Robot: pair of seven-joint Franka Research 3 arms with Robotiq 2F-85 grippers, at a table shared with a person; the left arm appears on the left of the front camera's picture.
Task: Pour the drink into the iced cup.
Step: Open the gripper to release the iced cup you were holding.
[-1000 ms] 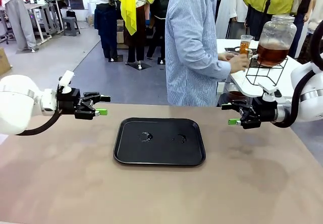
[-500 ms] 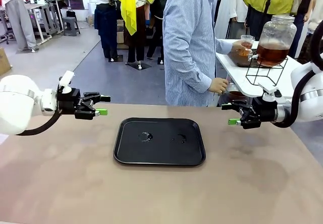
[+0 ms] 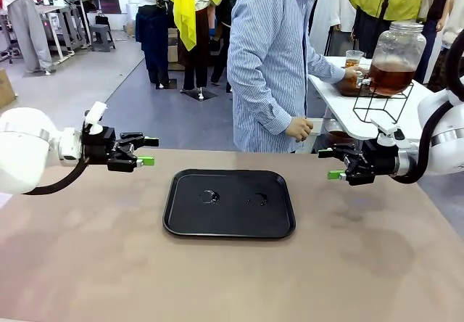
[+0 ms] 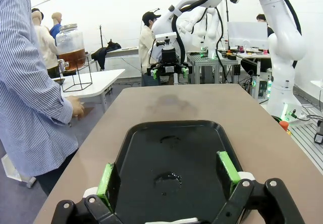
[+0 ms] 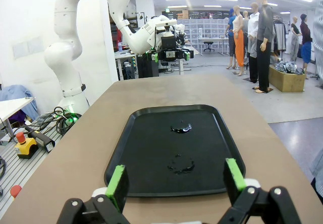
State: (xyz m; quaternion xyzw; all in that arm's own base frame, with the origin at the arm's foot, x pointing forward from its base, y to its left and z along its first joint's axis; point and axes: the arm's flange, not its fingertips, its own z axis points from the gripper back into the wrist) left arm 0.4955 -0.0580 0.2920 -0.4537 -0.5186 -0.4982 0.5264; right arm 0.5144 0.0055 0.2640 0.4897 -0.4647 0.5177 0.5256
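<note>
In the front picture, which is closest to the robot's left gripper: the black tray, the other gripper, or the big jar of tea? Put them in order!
Counting from the left gripper, at the picture's left:
1. Tray, on the table's middle, just right of it.
2. Right gripper, across the tray, at the table's right side.
3. Jar, farthest, on the white side table at far right.

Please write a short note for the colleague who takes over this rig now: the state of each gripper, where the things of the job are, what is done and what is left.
Left gripper: open, holding nothing, hovering left of the black tray.
Right gripper: open, holding nothing, hovering right of the tray.
The tray lies mid-table and carries two small wet spots, no cup.
The drink sits in the glass jar on a wire stand on the white side table. The person's hand is at a clear cup beside the jar.
Done: nothing on the robot's table yet.
Left: cups to the table, then the pouring.
</note>
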